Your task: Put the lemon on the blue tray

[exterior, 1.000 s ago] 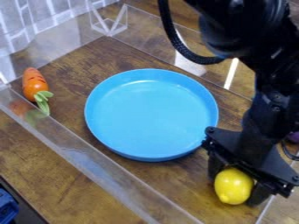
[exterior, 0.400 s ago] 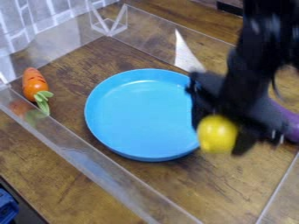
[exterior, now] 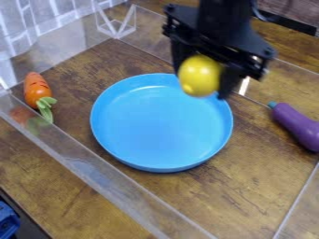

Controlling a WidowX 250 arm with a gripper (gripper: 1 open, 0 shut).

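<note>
A small glossy yellow lemon (exterior: 197, 75) hangs in the air above the far right part of the blue tray (exterior: 149, 131). My gripper (exterior: 200, 77) is shut on the lemon, its black fingers (exterior: 232, 82) on either side of the fruit, pointing steeply down. The large round light-blue dish lies on the wooden table with nothing in it. The black arm rises out of the top of the picture.
An orange carrot (exterior: 37, 91) with a green top lies at the left behind a clear plastic wall (exterior: 75, 159). A purple eggplant (exterior: 299, 124) lies at the right edge. More clear panels stand at the back left (exterior: 118, 19).
My gripper has lifted the lemon off the table at the tray's near right and carried it up and back over the tray's far right rim. The eggplant has come into view.
</note>
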